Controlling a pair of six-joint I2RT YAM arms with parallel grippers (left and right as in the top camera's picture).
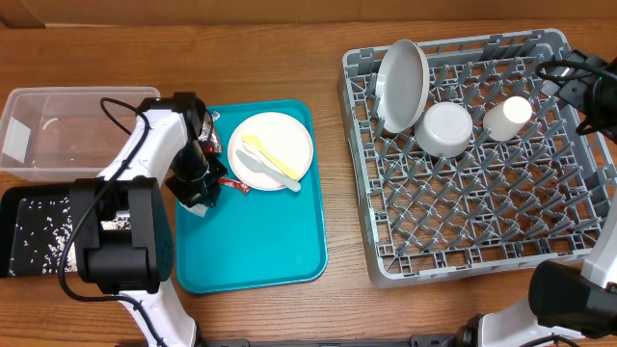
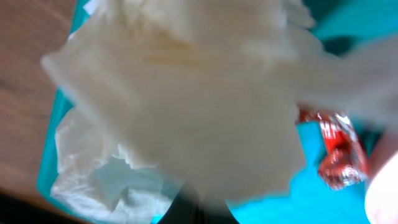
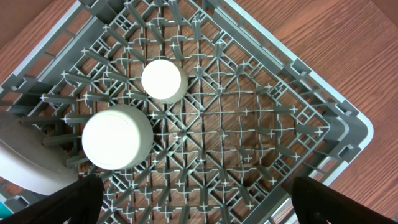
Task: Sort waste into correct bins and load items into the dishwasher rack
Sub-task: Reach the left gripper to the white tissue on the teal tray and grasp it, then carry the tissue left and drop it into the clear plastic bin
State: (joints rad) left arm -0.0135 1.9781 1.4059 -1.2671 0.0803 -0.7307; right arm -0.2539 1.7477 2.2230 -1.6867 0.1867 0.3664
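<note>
The left tool (image 1: 197,191) is pressed together, pinching the crumpled white napkin (image 2: 186,106) over the left edge of the teal tray (image 1: 260,246). A red foil wrapper (image 2: 339,155) lies just beside it. The right tool (image 3: 196,186) hangs spread above the rack (image 3: 298,124), which holds 1 plate (image 1: 403,82), 1 bowl (image 1: 446,128) and 1 cup (image 1: 508,116).

Teal tray (image 1: 260,246); white napkin (image 2: 186,106); grey rack (image 1: 463,226); yellow spoon (image 1: 268,157).
</note>
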